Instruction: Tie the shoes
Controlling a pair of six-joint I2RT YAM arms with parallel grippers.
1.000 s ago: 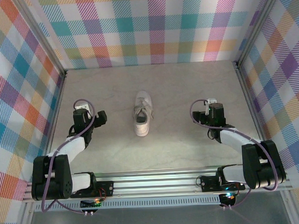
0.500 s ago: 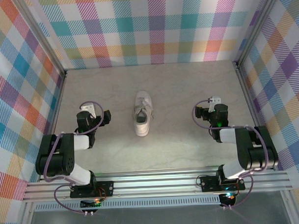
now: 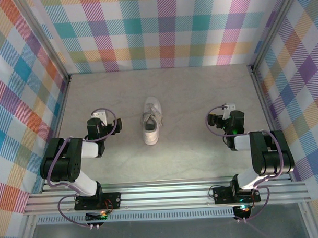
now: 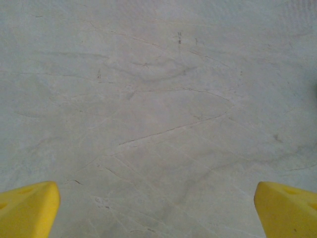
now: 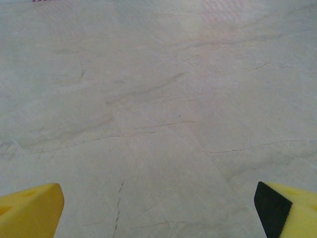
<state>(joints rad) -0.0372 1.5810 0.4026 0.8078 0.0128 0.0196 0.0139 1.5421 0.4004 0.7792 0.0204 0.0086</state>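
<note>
We can read no text, label, brand, number or sign here; the shoe point(image 3: 151, 122) is too small in frame for any marking on it to be made out.

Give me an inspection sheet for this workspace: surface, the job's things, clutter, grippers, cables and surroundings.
Surface: pale marbled tabletop, faint veining.
Job's things: one white sneaker upright mid-table, between the arms, touched by neither; lace state too small to tell.
Clutter: nothing seen.
Grippers: left gripper and right gripper both open over bare table, holding nothing.
Cables: purple cables loop at each wrist, apart from the sneaker.
Surroundings: plaid walls on three sides; aluminium rail at the near edge.
</note>
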